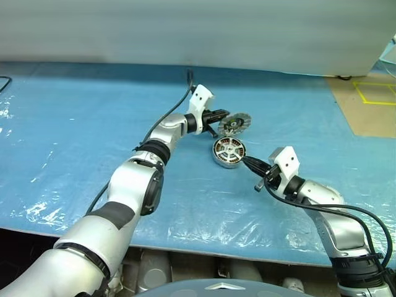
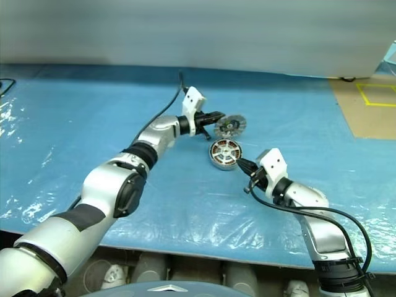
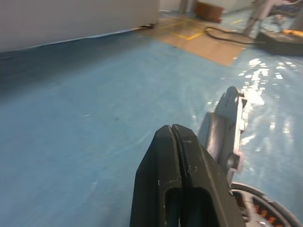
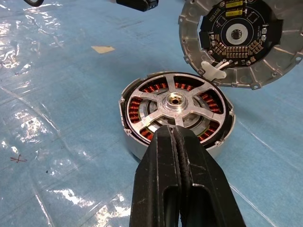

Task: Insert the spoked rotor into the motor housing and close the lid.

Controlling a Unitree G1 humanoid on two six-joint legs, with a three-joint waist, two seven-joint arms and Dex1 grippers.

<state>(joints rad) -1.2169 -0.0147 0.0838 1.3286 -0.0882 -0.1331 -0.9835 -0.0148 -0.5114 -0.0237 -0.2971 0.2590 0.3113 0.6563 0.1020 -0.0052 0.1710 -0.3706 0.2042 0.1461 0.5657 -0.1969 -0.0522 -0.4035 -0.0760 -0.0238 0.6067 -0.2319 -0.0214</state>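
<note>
The motor housing (image 1: 229, 152) lies flat on the blue sheet, with copper windings (image 4: 142, 101) showing inside. The spoked rotor (image 4: 175, 100) sits in it, hub up. The lid (image 1: 236, 124) is tilted just beyond the housing, its circuit-board face (image 4: 235, 35) turned toward the housing. My left gripper (image 1: 221, 115) is shut, tips right at the lid's edge; I cannot tell whether they touch or hold it. My right gripper (image 4: 176, 130) is shut and empty, with its tips at the housing's near rim.
A wrinkled blue plastic sheet (image 1: 74, 124) covers the table. A pale wall (image 1: 185, 31) closes off the back. Brown floor with yellow tape (image 1: 371, 99) lies at the far right. A small white scrap (image 4: 102, 48) rests on the sheet near the housing.
</note>
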